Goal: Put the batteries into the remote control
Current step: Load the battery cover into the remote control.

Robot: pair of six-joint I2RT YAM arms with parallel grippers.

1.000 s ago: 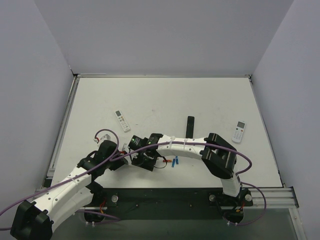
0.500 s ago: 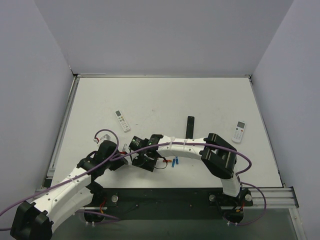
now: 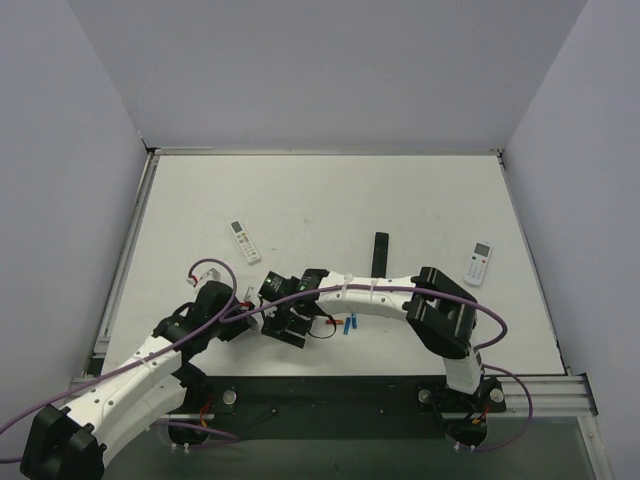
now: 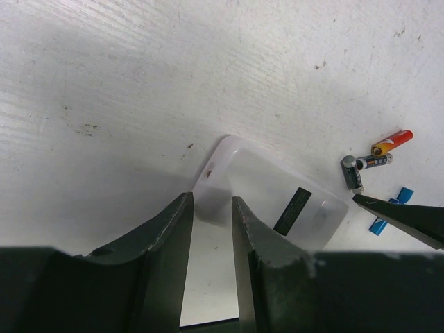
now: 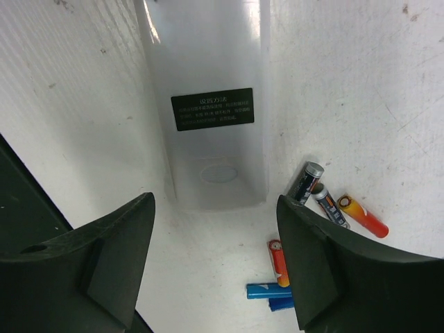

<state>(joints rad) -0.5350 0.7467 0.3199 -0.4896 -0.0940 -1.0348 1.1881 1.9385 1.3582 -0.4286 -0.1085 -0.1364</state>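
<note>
Remote control [image 5: 211, 156] back-up, long axis straight ahead between wide, empty right jaws; left jaws narrow at its corner, grip unclear.

short white plastic remote [image 5: 211, 69]: back smooth, semi-gloss | black rectangular label [image 5: 212, 109] on remote: matt | white table [image 5: 354, 76] around remote: matt, scuffed | small cylindrical batteries [image 5: 305, 182] beside remote: glossy wraps, metal caps

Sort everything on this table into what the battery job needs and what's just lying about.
Job: wide remote, back up; batteries loose beside it.
Lying about: far-left remote; far-right remote; black strip.
</note>
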